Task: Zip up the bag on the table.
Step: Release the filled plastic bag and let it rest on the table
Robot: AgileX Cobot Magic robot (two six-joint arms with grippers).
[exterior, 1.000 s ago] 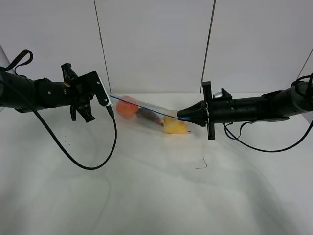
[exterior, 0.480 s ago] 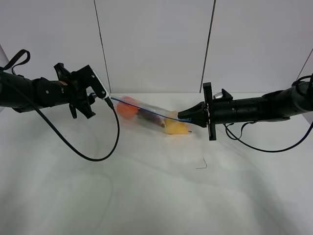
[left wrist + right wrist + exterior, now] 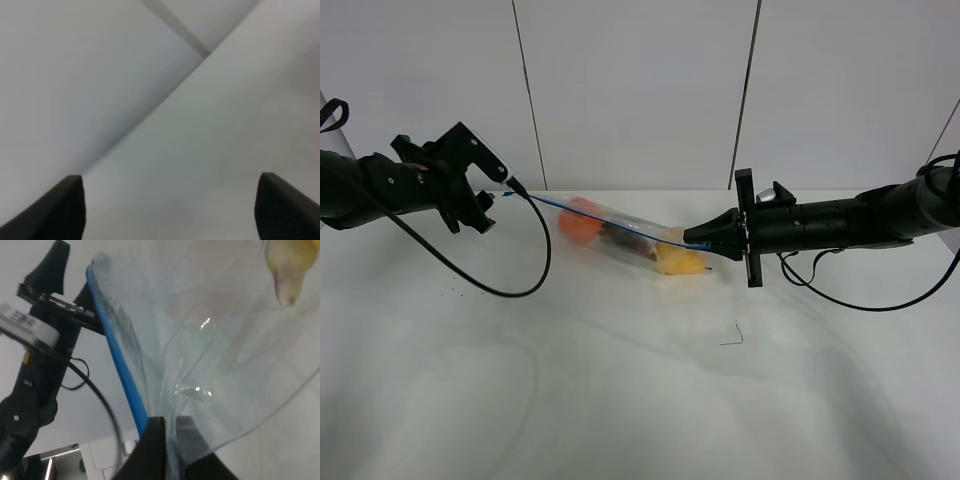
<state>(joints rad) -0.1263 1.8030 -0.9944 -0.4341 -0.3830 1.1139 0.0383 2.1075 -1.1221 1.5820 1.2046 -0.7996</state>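
Note:
The clear bag (image 3: 625, 228) rests on the white table (image 3: 620, 400), with an orange (image 3: 578, 226), a dark eggplant (image 3: 620, 236) and a yellow pear (image 3: 678, 262) inside. Its blue zip strip (image 3: 610, 220) runs along the upper edge. My right gripper (image 3: 706, 243) is shut on the bag's right corner; in the right wrist view the fingers (image 3: 155, 440) of that gripper (image 3: 167, 427) pinch the plastic (image 3: 210, 340) beside the blue strip (image 3: 117, 365). My left gripper (image 3: 480, 205) is to the left of the bag's free end, apart from it. In the left wrist view it (image 3: 170, 205) stands open and empty.
A black cable (image 3: 525, 275) loops from the left arm down over the table. A small dark bent mark (image 3: 732, 335) lies on the table in front of the bag. White wall panels close off the back. The left arm (image 3: 40, 340) shows beyond the bag in the right wrist view.
My left gripper has opened, let go of the bag's left end and drawn back to the left. The right gripper and the bag have stayed in place.

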